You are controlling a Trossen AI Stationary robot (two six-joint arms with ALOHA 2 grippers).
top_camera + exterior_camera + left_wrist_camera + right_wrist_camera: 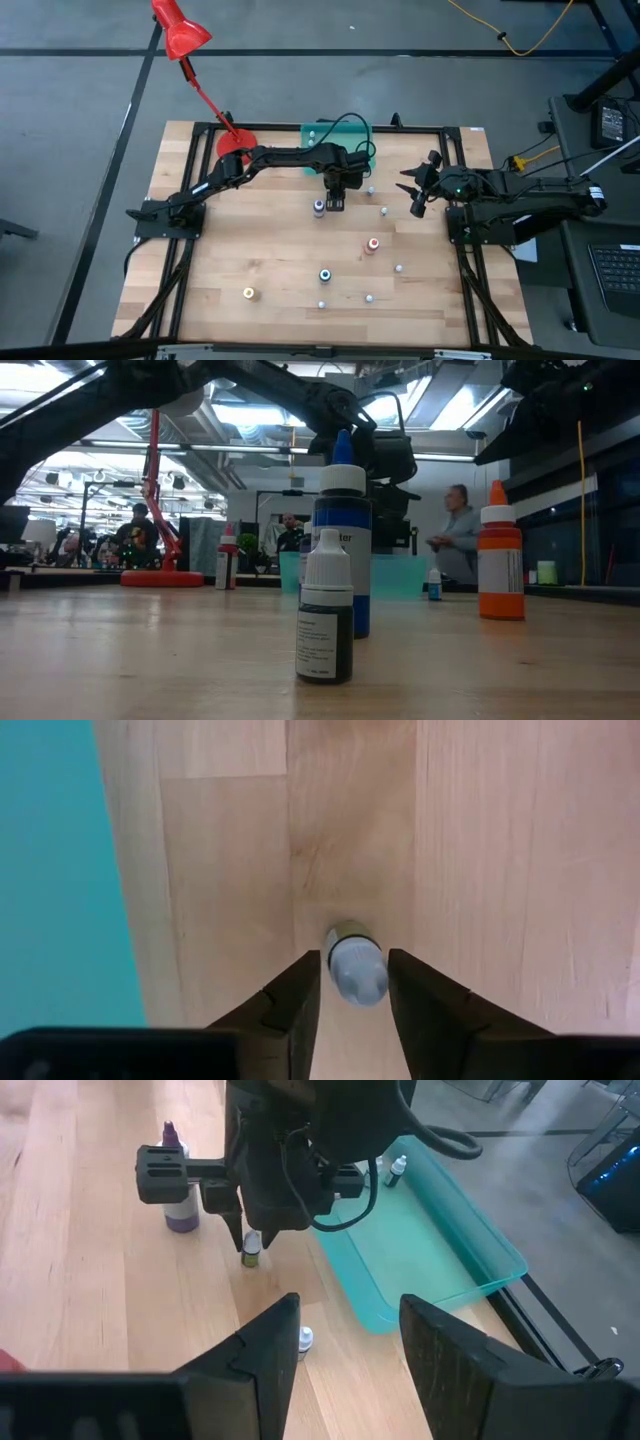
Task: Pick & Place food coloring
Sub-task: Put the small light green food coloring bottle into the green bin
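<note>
Tiny food coloring bottles stand scattered on the wooden table: purple (319, 207), red-orange (373, 244), blue (325, 274), yellow (248, 293) and several small whitish ones. My left gripper (337, 197) points down near the teal tray (340, 145). Its open fingers stand close on either side of a small whitish-capped bottle (355, 970), which stands upright on the table (251, 1252). My right gripper (415, 190) is open and hovers near the table's right side, touching nothing. Two small bottles stand in the tray. My left gripper comes from above, pointing down, with a finger (300, 990) on each side of the small bottle's cap (357, 982). I cannot tell whether the fingers touch the cap. The bottle's base rests on the table.
The purple bottle (180, 1210) stands just beside the left gripper. A small whitish bottle (305, 1340) stands below my right gripper. A red desk lamp's base (235, 140) sits at the far left of the table. People show in the room beyond the table.
</note>
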